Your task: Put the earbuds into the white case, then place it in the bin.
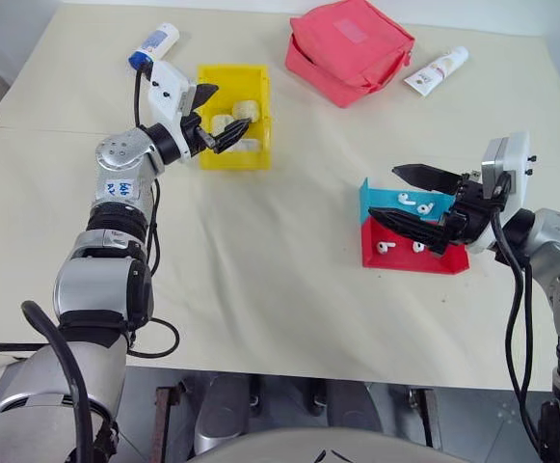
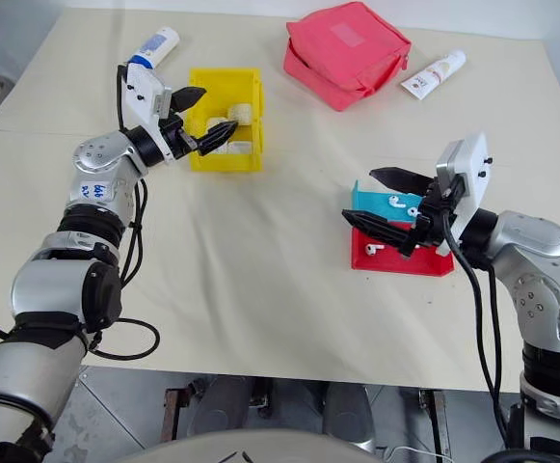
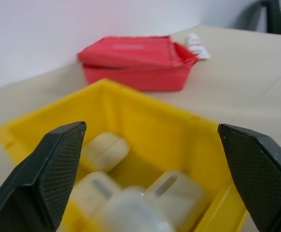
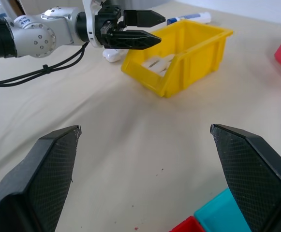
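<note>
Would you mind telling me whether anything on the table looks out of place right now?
Perhaps one thing: a small white object lies on the table beside the yellow bin, under the left end effector, not inside with the white cases. What it is, I cannot tell.

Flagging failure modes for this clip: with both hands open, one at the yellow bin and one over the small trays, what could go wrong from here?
1. The open left hand hovers at the bright yellow plastic bin, which already holds several glossy white cases; withdrawing could nudge the bin.
2. The open right hand hangs over tiny white earbuds in the blue and red trays; a pinch could slip.
</note>
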`<action>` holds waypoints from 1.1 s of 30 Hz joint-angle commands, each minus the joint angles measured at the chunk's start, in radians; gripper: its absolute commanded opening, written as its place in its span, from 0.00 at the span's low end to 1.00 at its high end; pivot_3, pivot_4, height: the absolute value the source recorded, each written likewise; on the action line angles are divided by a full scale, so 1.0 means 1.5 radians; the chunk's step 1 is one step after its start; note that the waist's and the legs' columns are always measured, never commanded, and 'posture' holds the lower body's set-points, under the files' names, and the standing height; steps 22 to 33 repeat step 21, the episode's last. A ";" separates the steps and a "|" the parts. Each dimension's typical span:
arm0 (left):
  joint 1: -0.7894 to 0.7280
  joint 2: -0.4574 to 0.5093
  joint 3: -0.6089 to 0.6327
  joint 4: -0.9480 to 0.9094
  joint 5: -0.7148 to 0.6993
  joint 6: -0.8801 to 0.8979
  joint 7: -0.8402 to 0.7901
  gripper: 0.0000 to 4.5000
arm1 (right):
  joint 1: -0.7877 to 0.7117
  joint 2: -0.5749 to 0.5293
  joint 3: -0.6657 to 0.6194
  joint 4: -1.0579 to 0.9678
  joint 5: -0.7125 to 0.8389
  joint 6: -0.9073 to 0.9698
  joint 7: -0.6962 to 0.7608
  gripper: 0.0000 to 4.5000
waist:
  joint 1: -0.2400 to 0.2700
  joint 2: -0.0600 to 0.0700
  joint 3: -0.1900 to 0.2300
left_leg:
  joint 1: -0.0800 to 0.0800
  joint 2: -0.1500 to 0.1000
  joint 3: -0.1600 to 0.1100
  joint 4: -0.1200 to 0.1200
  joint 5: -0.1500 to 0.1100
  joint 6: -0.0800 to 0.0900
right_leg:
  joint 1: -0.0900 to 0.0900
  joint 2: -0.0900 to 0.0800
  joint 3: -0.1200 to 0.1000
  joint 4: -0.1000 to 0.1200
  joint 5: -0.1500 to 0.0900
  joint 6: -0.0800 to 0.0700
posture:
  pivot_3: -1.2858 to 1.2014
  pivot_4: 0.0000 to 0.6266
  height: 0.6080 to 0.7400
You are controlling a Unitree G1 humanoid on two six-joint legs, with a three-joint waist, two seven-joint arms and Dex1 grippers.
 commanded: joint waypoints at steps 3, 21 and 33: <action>0.065 0.030 0.032 -0.232 -0.075 0.067 -0.078 0.99 | -0.027 -0.018 0.006 0.021 -0.025 -0.050 0.042 1.00 | -0.005 0.000 0.000 | 0.000 0.001 0.001 0.000 0.000 0.000 | 0.000 0.000 0.000 0.000 0.000 0.000 | 0.52 0.24 1.00; 0.701 0.242 0.223 -0.917 -0.326 0.404 -0.174 0.99 | -0.047 -0.134 0.071 0.283 -0.163 -0.206 0.300 1.00 | -0.012 0.000 0.000 | 0.002 0.001 -0.001 0.000 0.001 0.000 | 0.002 -0.001 0.002 -0.001 0.000 0.000 | 0.52 0.24 1.00; 0.701 0.242 0.223 -0.917 -0.326 0.404 -0.174 0.99 | -0.047 -0.134 0.071 0.283 -0.163 -0.206 0.300 1.00 | -0.012 0.000 0.000 | 0.002 0.001 -0.001 0.000 0.001 0.000 | 0.002 -0.001 0.002 -0.001 0.000 0.000 | 0.52 0.24 1.00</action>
